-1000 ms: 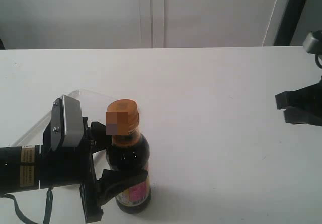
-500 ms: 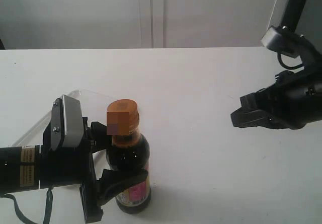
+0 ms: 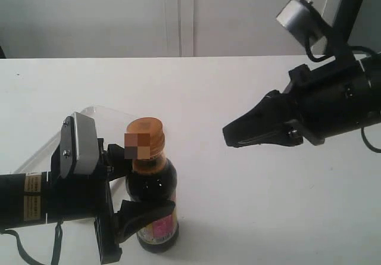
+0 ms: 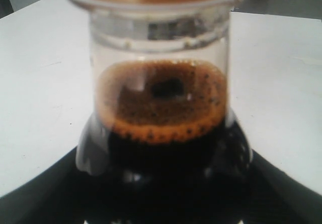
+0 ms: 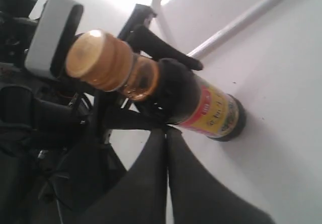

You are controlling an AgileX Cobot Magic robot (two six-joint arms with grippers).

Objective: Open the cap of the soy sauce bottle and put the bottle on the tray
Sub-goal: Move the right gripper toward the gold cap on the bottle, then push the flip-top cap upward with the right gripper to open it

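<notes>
**Bottle held upright, cap on**

We find the soy sauce bottle (image 3: 153, 202) upright on the bench (image 3: 238, 98), clamped by the left tool (image 3: 128, 187) just beside the tray (image 3: 89, 115). The cap (image 3: 145, 135) sits shut. The right tool (image 3: 235, 135), fingers pressed together, hangs apart to the bottle's right.

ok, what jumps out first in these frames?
The soy sauce bottle, standing upright on the white table near the front, clamped by the left gripper, cap closed. Then the right gripper, fingers together, pointing at it from the right. The tray sits behind the bottle.
</notes>
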